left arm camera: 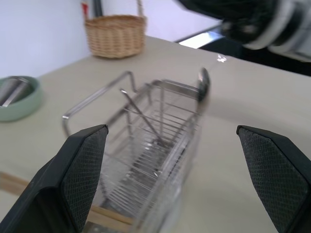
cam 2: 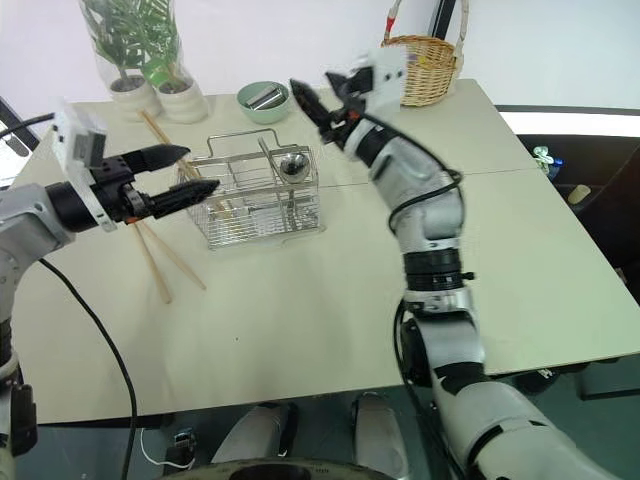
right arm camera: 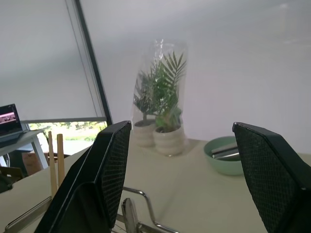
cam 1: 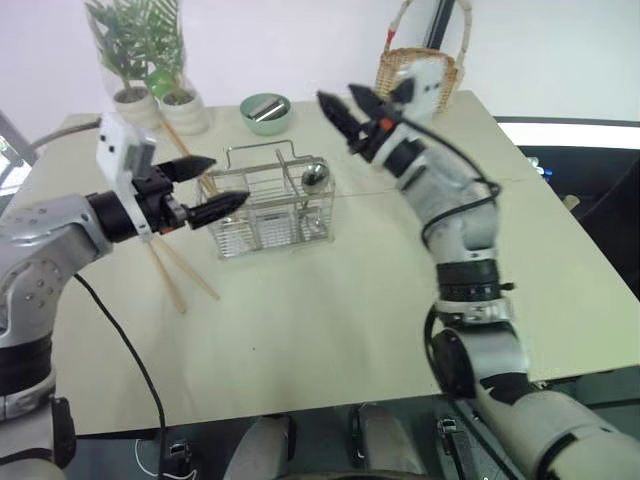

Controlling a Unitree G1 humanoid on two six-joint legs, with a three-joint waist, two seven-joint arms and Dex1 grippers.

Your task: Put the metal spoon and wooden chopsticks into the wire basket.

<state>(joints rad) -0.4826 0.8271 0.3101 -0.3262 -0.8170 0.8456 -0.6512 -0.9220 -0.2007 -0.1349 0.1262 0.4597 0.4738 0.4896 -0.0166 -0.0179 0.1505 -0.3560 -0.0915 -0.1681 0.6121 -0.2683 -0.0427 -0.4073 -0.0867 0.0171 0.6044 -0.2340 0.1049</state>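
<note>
The two potted plants (cam 1: 150,95), wrapped in clear film, stood at the upper left of the frame at the far edge of the desk (cam 1: 330,320). Just right of them sat a pale green bowl (cam 1: 265,112) holding a flat metal item.

The left gripper (cam 1: 205,185) hovered at the left of the frame, level, its jaws spread wide and empty, with the fingertips at the left end of the wire basket (cam 1: 270,205). One fingertip overlapped the basket's left wall in the head views; contact could not be confirmed.

The wooden chopsticks (cam 1: 178,265) were not all in one place. Two lay flat on the desk, left of and in front of the basket, their long axes running diagonally from the upper left toward the lower centre, partly hidden by the left gripper. Further sticks showed at the basket's left end, leaning toward the plants.

The wire basket stood upright at centre-left, long axis across the frame, its looped handle on top. The metal spoon (cam 1: 315,177) stood in the right-hand compartment, bowl upward above the rim, handle slanting down inside.

The right gripper (cam 1: 350,110) was raised above and right of the basket, jaws apart and holding nothing. A wicker basket (cam 1: 418,70) stood behind it at the upper right.
</note>
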